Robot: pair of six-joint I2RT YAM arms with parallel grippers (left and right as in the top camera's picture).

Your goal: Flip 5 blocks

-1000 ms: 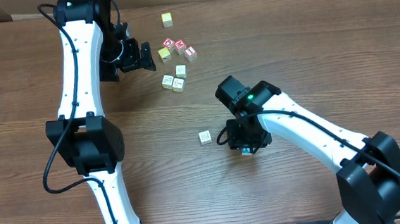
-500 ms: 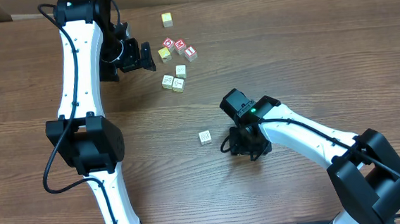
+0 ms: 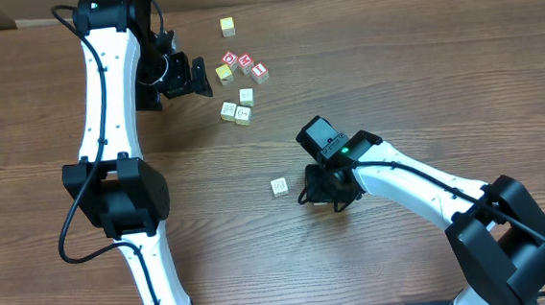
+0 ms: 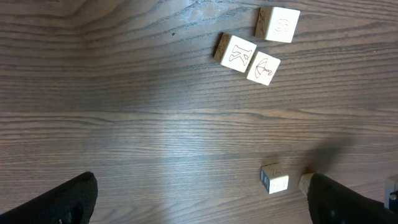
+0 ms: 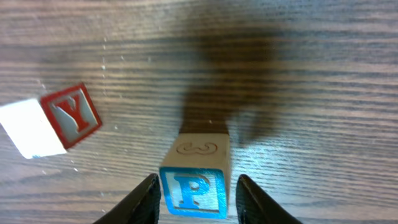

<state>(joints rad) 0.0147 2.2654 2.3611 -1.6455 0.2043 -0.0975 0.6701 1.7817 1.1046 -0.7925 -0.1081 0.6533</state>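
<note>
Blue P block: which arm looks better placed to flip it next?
The right arm: its jaws straddle the blue P block, one on each side. The left arm sits far off by other cream blocks, jaws wide open.

My wood-grain desk (image 3: 421, 75) carried a few cubes that were none of my business: three red-and-white cubes (image 3: 246, 62) clustered close together toward the far side, a plain yellow cube (image 3: 224, 73) just beside their left end, and another yellow cube (image 3: 228, 26) sitting apart, farther back.
</note>
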